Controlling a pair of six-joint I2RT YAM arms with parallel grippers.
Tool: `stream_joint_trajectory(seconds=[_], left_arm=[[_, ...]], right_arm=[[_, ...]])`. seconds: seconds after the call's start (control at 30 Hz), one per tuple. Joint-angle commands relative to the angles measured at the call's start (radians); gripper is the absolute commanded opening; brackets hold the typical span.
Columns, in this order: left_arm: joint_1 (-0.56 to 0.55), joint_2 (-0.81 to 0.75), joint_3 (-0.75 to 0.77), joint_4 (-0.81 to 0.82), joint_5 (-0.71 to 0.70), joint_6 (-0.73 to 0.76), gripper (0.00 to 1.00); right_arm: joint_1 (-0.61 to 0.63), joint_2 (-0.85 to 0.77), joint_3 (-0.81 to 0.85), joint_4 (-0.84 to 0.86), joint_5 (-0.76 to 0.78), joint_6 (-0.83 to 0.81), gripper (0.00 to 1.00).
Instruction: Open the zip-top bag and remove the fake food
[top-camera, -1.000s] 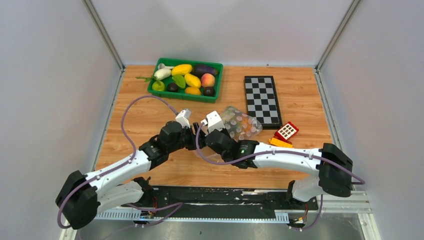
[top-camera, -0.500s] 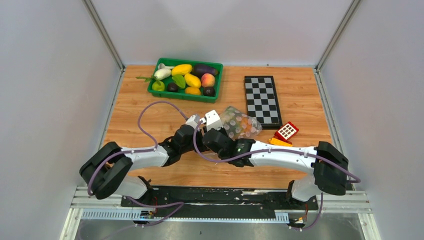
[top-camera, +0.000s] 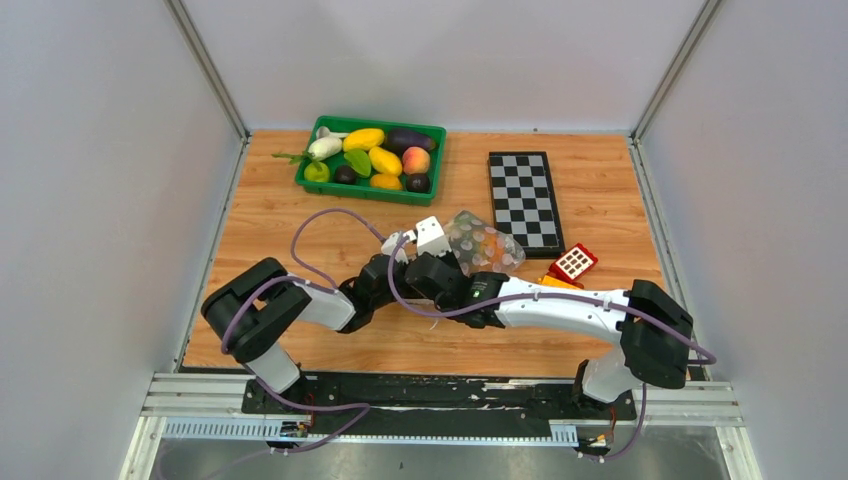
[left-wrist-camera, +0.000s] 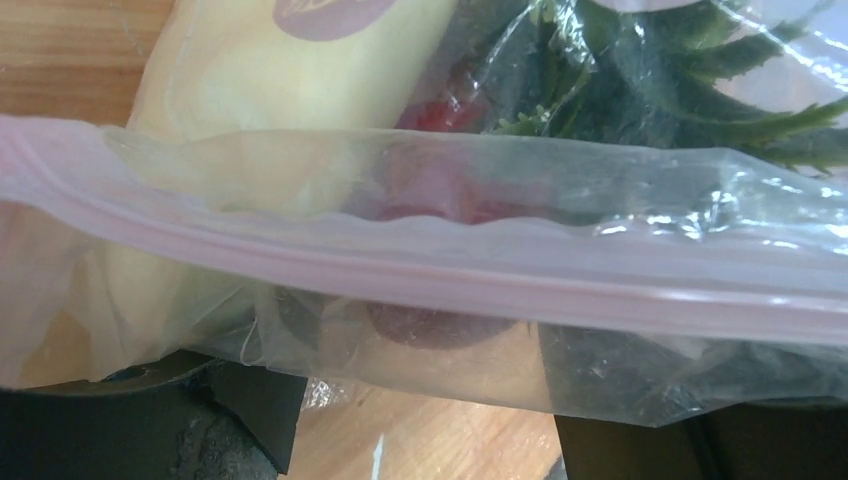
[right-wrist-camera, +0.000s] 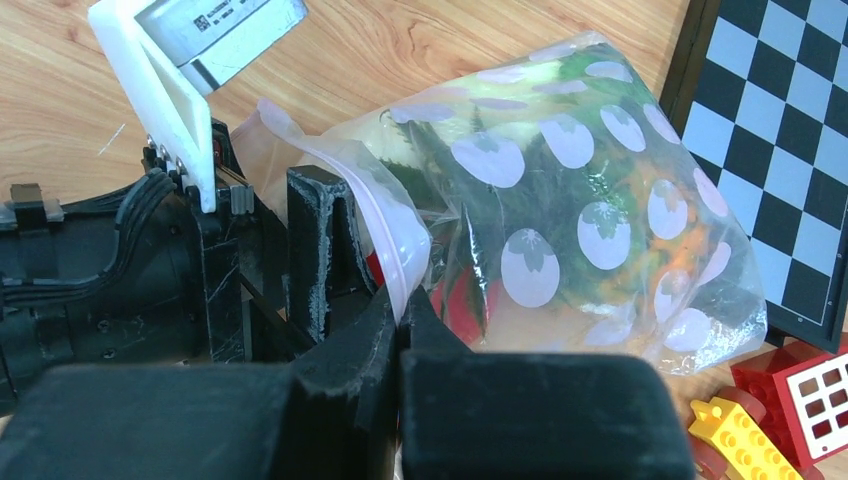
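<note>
The zip-top bag lies mid-table, clear with pale dots, and also shows in the right wrist view. My right gripper is shut on the bag's pink zip strip; in the top view the right gripper is at the bag's near-left end. My left gripper is open, its two fingers wide apart just under the pink strip; in the top view it is right beside the right one. Fake food shows inside the bag: a pale yellow piece, a red piece and green leaves.
A green tray at the back left holds several toy fruits, with a white radish and a green pear at its left end. A chessboard lies right of the bag. A red-yellow block car sits near the right forearm.
My left arm has folded and its gripper has moved right, up against the bag's mouth beside the right gripper. The right gripper and bag have barely shifted.
</note>
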Motion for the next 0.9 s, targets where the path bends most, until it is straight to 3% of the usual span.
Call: stream_joint_trajectory(seconds=[0.0,0.1,0.37,0.6,0.77,0.87], left_arm=[[-0.020,0.060,-0.009,0.291,-0.064,-0.024,0.87],[-0.031,0.082,-0.025,0.382,-0.081,-0.030,0.87],[-0.039,0.123,-0.008,0.419,-0.163,-0.014,0.83],[-0.039,0.152,-0.020,0.463,-0.171,-0.019,0.40],[-0.039,0.054,-0.062,0.367,-0.148,0.005,0.29],[-0.038,-0.080,-0.083,0.183,-0.138,0.040,0.27]], right_arm=[[0.033,0.022,0.045,0.073,-0.149,0.075,0.00],[0.035,0.019,0.038,0.073,-0.153,0.081,0.00],[0.035,0.020,0.030,0.071,-0.156,0.089,0.00],[0.035,0.006,0.016,0.052,-0.098,0.078,0.00],[0.033,-0.016,-0.001,0.027,-0.008,0.061,0.00],[0.033,-0.021,-0.001,0.008,0.049,0.054,0.00]])
